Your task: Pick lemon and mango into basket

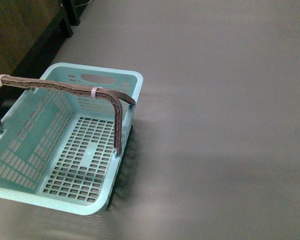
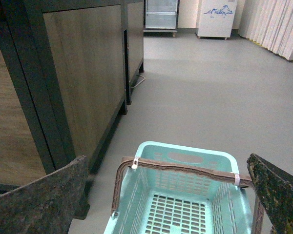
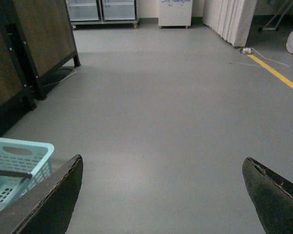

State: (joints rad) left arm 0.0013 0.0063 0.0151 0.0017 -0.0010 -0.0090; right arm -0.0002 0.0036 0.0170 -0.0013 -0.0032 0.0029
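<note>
The pale aqua basket point(image 1: 20, 195) stands on the grey floor at the left of the front view, nothing inside it, its brown handle point(image 1: 65, 87) raised with a white tie. The left wrist view also shows the basket point(image 2: 185, 156), below and ahead of my open left gripper point(image 2: 171, 190), whose fingers point(image 2: 44, 200) are spread to either side with nothing between them. My right gripper point(image 3: 161, 195) is open over bare floor, with the basket point(image 3: 19, 153) off to one side. Neither the lemon nor the mango is in view. No arm shows in the front view.
Dark-framed wooden cabinets point(image 2: 83, 73) stand close beside the basket. Grey floor point(image 1: 220, 100) stretches to the right. Far off are a white freezer point(image 2: 216, 18), curtains point(image 3: 232, 17), a yellow floor line point(image 3: 278, 73) and a cable.
</note>
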